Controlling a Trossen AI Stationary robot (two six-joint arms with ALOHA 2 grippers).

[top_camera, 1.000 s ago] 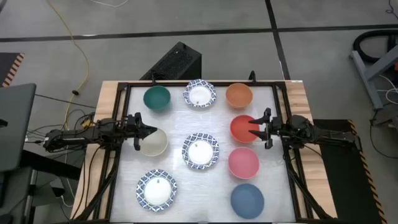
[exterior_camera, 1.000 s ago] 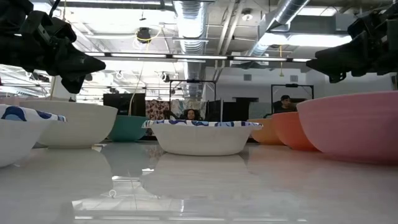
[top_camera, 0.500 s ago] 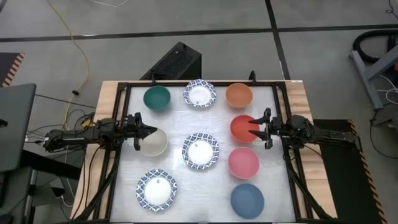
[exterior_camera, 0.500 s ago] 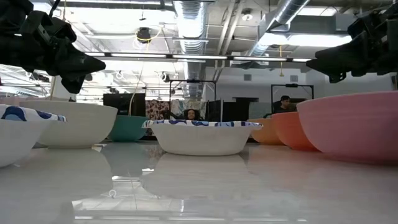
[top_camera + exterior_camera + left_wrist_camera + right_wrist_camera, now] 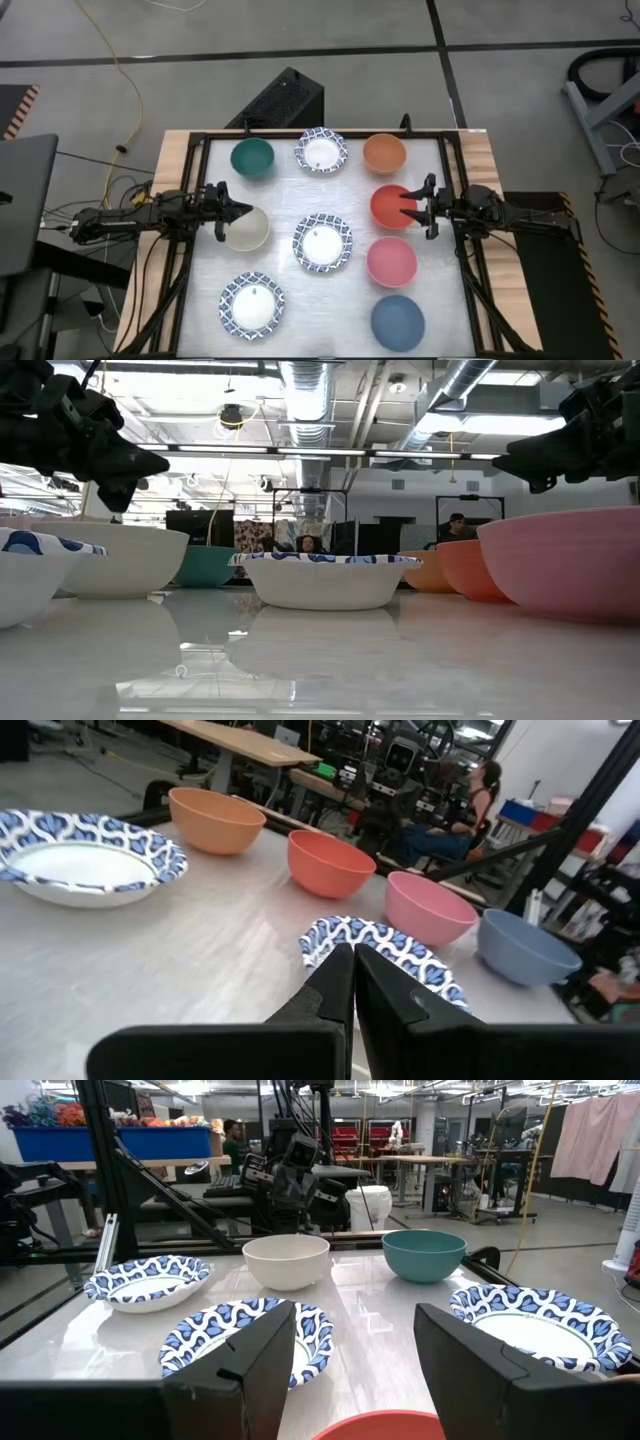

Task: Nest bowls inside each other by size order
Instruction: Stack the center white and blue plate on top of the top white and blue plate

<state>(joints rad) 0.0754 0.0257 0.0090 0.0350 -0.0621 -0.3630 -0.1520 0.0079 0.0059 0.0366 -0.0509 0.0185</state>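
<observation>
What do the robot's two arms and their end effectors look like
Both arms are dark, nearly black, slim and jointed, with black cables trailing from their bases. The left end effector tapers to two narrow pointed fingers. The right end effector has two broad, flat, angular black fingers, matte and unmarked. No coloured markings or labels show on either arm.

Left gripper (image 5: 243, 211) fingers pressed together, right gripper (image 5: 404, 209) spread wide — both hovering

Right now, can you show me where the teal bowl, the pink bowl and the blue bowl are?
teal bowl (image 5: 252, 157), high view, on its inside hollow.
pink bowl (image 5: 391, 261), high view, on its inside hollow.
blue bowl (image 5: 397, 322), high view, on its inside hollow.
</observation>
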